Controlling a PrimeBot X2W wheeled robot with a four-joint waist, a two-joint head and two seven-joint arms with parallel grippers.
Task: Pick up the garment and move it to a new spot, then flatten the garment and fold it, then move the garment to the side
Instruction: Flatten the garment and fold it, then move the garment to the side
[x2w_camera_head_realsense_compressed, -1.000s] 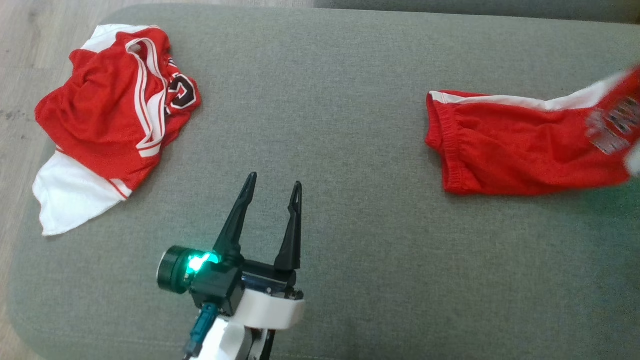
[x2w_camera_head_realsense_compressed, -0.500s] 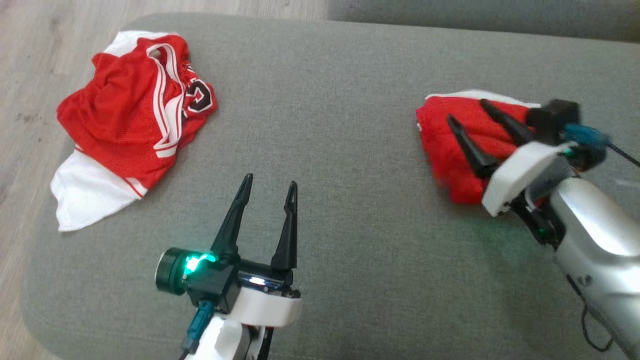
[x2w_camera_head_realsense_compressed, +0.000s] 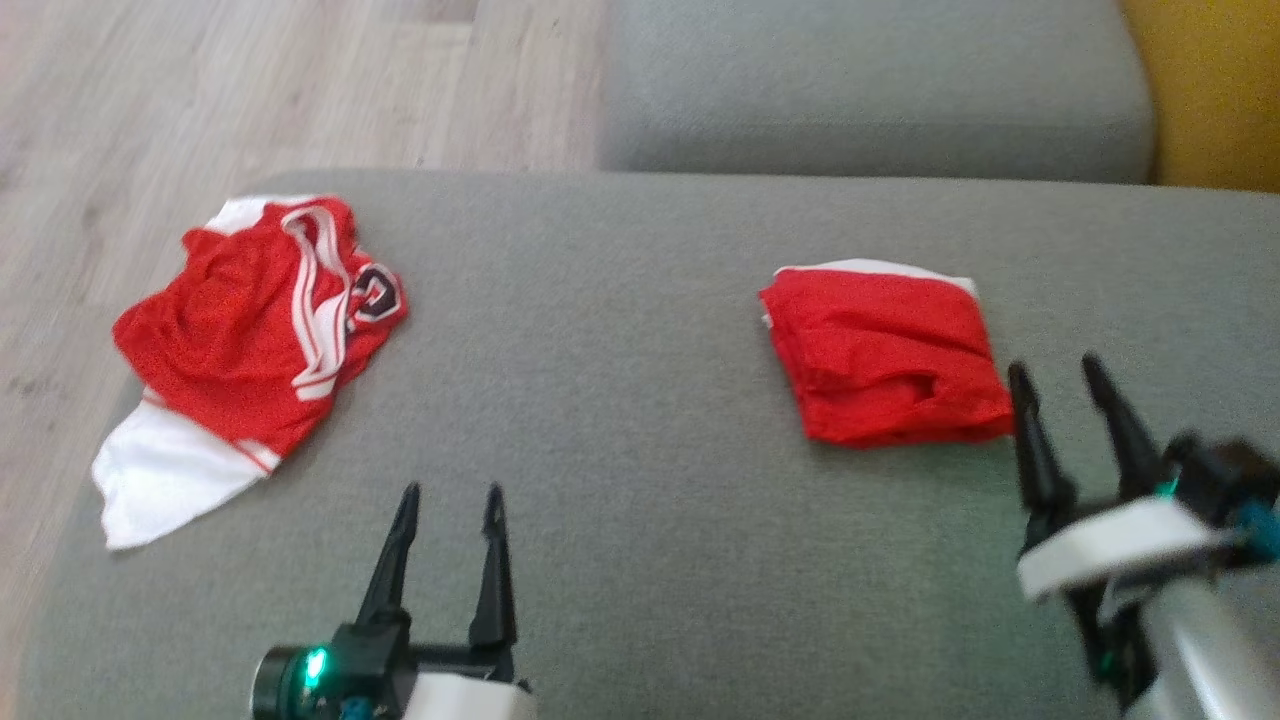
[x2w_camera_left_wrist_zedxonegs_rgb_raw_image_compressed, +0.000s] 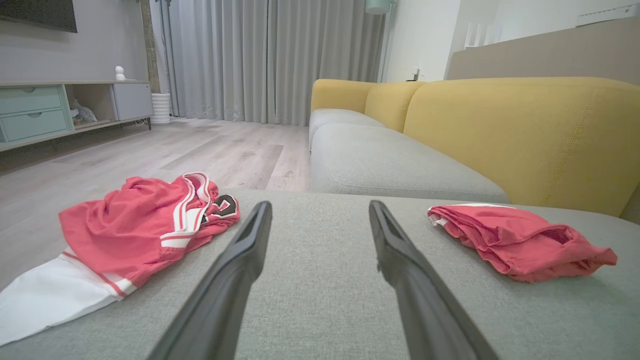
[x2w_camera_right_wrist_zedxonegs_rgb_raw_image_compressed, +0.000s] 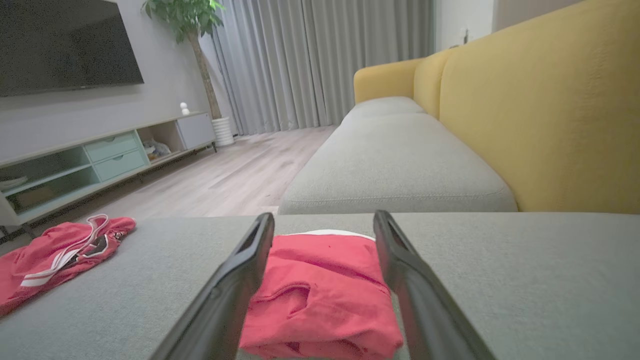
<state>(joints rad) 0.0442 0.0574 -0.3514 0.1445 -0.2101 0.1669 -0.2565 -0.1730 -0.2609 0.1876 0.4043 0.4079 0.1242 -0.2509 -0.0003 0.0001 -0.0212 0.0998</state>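
Both sets of fingers stand apart and empty on my feed: left end effector (x2w_camera_head_realsense_compressed: 452, 492) low centre, right end effector (x2w_camera_head_realsense_compressed: 1054, 366) just beside the folded red garment (x2w_camera_head_realsense_compressed: 885, 365), which lies on the right of the grey sofa cushion (x2w_camera_head_realsense_compressed: 620, 420).

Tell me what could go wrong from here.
1. The open right tool is poised by a corner of the folded red garment; a careless sweep might catch its loose top layer and undo the fold.
2. The crumpled jersey lies at the left edge of the cushion; it could slip off.
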